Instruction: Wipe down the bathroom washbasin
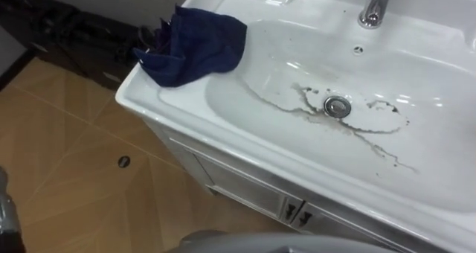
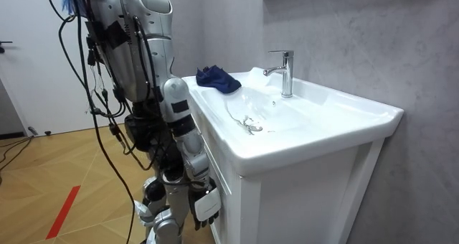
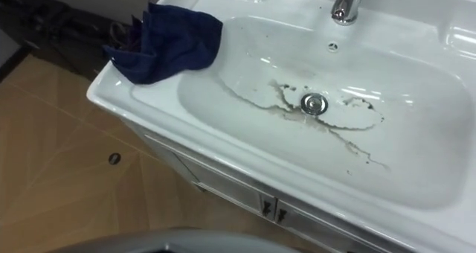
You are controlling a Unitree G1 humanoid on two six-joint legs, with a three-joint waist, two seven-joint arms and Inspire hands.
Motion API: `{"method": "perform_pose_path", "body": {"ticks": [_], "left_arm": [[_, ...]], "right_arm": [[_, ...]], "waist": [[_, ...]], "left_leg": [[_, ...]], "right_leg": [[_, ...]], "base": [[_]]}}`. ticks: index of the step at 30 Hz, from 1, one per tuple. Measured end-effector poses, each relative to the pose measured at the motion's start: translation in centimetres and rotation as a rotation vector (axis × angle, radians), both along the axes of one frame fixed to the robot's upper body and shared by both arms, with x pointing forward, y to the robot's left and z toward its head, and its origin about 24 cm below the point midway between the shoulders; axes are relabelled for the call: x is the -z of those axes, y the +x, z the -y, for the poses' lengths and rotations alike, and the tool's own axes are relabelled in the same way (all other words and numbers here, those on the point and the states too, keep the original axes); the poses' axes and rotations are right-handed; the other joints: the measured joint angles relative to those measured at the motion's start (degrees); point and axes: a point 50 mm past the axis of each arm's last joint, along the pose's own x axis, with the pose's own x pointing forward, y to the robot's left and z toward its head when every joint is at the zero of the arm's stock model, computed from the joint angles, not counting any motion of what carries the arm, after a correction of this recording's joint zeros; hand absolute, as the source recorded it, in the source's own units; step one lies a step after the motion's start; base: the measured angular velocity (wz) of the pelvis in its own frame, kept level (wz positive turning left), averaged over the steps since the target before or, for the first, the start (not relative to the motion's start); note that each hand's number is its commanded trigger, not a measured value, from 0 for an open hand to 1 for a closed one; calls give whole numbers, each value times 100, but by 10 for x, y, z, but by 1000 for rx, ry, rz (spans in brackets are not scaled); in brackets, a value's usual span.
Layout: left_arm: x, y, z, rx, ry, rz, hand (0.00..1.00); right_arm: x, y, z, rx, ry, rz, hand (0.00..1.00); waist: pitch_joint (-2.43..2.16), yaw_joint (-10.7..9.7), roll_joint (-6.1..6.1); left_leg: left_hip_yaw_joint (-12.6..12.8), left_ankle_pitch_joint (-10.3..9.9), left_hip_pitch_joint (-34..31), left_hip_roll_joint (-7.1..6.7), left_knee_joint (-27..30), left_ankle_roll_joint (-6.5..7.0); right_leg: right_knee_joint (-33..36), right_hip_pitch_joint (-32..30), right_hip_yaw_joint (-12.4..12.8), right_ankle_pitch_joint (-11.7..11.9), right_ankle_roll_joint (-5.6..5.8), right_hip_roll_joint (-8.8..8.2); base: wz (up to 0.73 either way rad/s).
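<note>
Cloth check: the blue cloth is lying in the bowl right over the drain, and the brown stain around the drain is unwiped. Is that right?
Not quite. The blue cloth lies bunched on the left rim corner of the basin, not over the drain; the left eye view shows this. The brown stain around the drain is unwiped, as you said.

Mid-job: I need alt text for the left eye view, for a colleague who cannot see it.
A white basin with thin brown stain lines around its drain, not yet wiped. A crumpled dark blue cloth lies on the basin's left rim, and a chrome tap stands at the back.
</note>
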Motion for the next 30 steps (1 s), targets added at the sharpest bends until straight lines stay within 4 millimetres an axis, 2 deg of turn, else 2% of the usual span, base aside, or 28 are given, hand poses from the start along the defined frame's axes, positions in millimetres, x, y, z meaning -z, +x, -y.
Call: {"method": "perform_pose_path", "body": {"ticks": [4,7,10,16,19,20,26,30], "left_arm": [[-14,5,9,40,140,-34,0],[-21,10,19,99,181,-38,0],[-19,18,31,166,187,-43,0],[-15,29,51,280,207,-81,0],[-13,34,59,328,222,-103,0],[-11,36,63,350,221,-110,0],[-2,45,84,449,265,-174,0],[4,49,96,531,275,-222,0]], "right_arm": [[0,2,0,-11,2,7,0],[0,3,0,-12,3,8,0],[-1,6,3,-15,1,14,0],[-1,14,3,-30,13,19,0],[-1,17,2,-44,18,12,0],[-1,17,1,-49,18,8,0],[0,15,-1,-96,19,-19,0],[0,14,-1,-95,21,-21,0]], "waist": [[2,-154,25],[26,-283,47],[37,-333,71],[49,-572,59],[69,-695,30],[90,-742,-2],[99,-769,-34],[94,-801,-44]], "left_leg": [[-1,-1,6,7,2,-2],[-8,-1,-8,9,-3,-2],[4,-1,6,9,-14,-1],[94,0,46,18,-29,-1],[140,0,85,20,-40,-1],[155,1,112,21,-76,0],[315,1,184,31,-134,0],[319,1,193,35,-161,0]], "right_leg": [[-2,7,-2,1,-1,9],[-1,-4,-3,3,-4,12],[2,-5,14,3,-4,5],[3,-13,155,5,-7,22],[12,-3,173,6,-8,20],[14,0,189,6,-8,19],[15,-16,408,7,-11,46],[6,-29,433,13,-19,56]], "base": [[0],[0],[-1],[-8],[-9],[-8],[-14],[-3]]}}
